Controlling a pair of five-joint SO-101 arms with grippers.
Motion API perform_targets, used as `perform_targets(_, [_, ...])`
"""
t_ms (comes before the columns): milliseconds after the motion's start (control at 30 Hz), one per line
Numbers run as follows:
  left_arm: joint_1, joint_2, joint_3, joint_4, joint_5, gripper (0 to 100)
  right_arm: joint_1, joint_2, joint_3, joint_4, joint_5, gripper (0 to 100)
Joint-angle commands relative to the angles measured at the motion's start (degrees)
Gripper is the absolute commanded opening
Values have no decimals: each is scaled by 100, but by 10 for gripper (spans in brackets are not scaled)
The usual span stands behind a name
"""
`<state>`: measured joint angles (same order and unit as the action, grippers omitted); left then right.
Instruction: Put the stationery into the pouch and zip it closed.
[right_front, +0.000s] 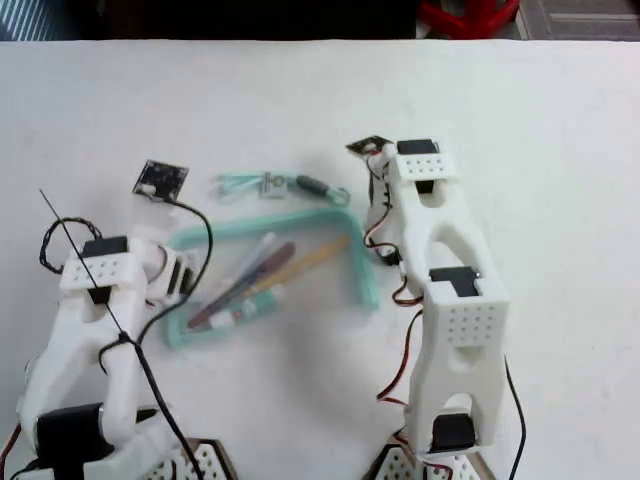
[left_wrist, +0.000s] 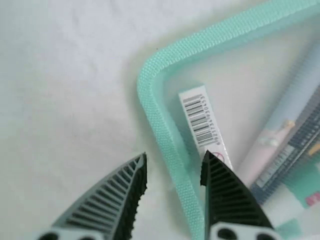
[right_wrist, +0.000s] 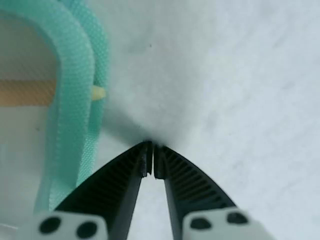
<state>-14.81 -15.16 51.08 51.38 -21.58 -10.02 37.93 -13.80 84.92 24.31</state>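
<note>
left gripper (left_wrist: 174, 159): jaws apart, straddling pouch (left_wrist: 159, 60) edge | barcoded tube (left_wrist: 201, 120), pens (left_wrist: 280, 145): inside pouch, near its corner

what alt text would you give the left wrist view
The left gripper is open, its fingertips on either side of the mint-green woven edge of the pouch, near a rounded corner. Inside the clear pouch lie a white barcode-labelled item and pens, on a white table.
</note>
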Motion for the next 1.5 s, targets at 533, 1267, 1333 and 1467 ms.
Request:
perform_targets(533, [-242,1903,-1582,1020,-97,151,-1710,-1402,-26,259,-448,18])
perform_targets(1267, [-215,1886,-1600,1037,-123,151,-4321,-4101,-264,312,-844,18])
perform_targets(1333, [-207,1886,-1600,1064,-123,151,-4435,-4145,-369,277,-835,18])
perform_targets(1467, [-251,1886,-1618,1169,-141,151,-4444,-3987,-369,189,-598,18])
